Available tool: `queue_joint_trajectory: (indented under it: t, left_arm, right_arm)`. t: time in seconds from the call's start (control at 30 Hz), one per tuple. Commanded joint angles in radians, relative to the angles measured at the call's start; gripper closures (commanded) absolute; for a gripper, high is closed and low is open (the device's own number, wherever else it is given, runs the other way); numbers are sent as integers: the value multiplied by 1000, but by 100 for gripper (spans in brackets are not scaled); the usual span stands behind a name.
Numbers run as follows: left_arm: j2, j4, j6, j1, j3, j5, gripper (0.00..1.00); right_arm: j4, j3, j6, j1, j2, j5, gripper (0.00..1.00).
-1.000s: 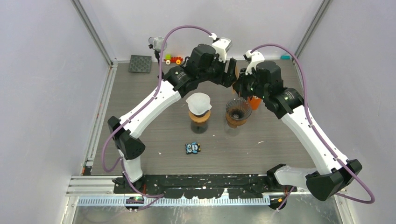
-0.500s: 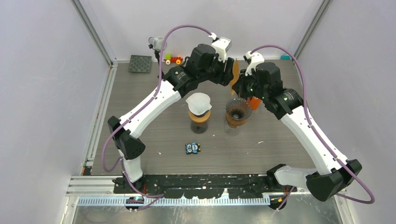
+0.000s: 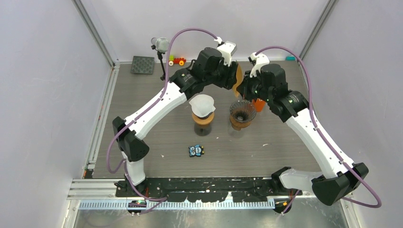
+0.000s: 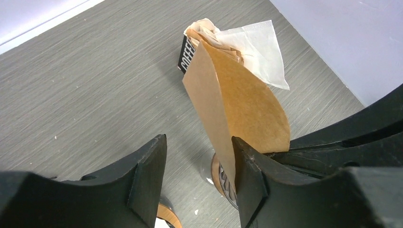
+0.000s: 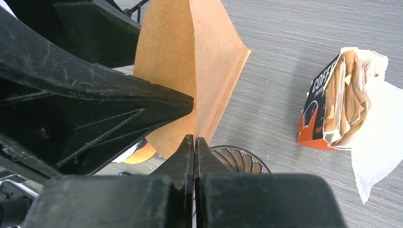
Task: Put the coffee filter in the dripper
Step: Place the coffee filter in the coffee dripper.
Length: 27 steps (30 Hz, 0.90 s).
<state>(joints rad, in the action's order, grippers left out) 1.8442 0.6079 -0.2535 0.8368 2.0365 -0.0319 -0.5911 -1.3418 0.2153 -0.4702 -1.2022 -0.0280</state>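
Soft, even white light from above fills all 3 views brightly. The grey surface [image 3: 247,152] carries only faint, blurred shadows. The top view is sharp. In the wrist views the near black fingers [image 4: 147,185] lose detail in darkness, while the coffee filter [image 5: 190,61] is crisp.

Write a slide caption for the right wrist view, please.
Right hand pinching a brown coffee filter, dripper below, filter box nearby.

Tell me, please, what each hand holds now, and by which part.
The right hand pinches the brown coffee filter at its lower edge, near the crimped seam. The left hand stands open beside the filter and holds nothing.
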Motion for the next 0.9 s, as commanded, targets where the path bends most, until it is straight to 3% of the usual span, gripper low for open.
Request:
queue_joint_trajectory:
  t: [0.0, 0.17, 0.57, 0.87]
  left_arm:
    - [8, -17, -19, 6, 1, 25, 48]
    - [18, -18, -26, 5, 4, 53, 58]
    - [27, -19, -46, 5, 11, 124, 100]
    - [6, -9, -37, 6, 9, 113, 100]
  right_arm:
    - [53, -5, 21, -5, 26, 1, 100]
    - [55, -4, 27, -4, 26, -1, 99]
    - [58, 4, 11, -5, 23, 25, 100]
    - [28, -23, -30, -5, 33, 97, 84]
